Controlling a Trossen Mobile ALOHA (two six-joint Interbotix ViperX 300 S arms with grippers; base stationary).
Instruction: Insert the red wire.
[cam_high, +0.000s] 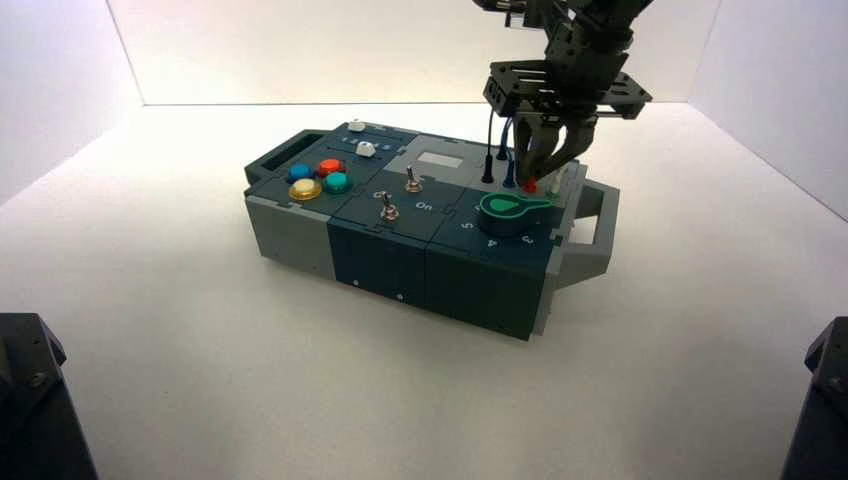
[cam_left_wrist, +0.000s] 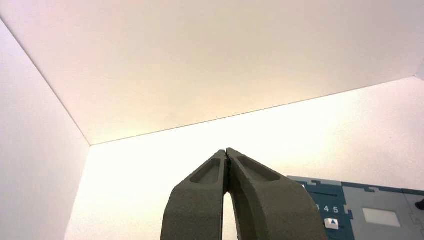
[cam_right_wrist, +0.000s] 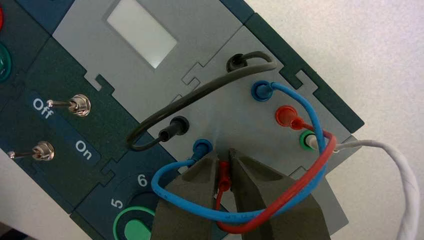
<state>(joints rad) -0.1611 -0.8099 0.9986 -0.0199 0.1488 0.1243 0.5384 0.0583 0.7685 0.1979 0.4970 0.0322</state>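
The red wire (cam_right_wrist: 305, 177) has one plug between the fingers of the right pincer (cam_right_wrist: 225, 152), held narrow over the box (cam_right_wrist: 210, 115); its long axis runs along them, nose toward the tips, cable trailing back. Left pincer (cam_left_wrist: 227, 152): closed, well apart.

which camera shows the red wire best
The right wrist view: the red wire shows as a loop, with a plug at each end. The high view shows just a bit of red by the right gripper; the left wrist view, none of it.
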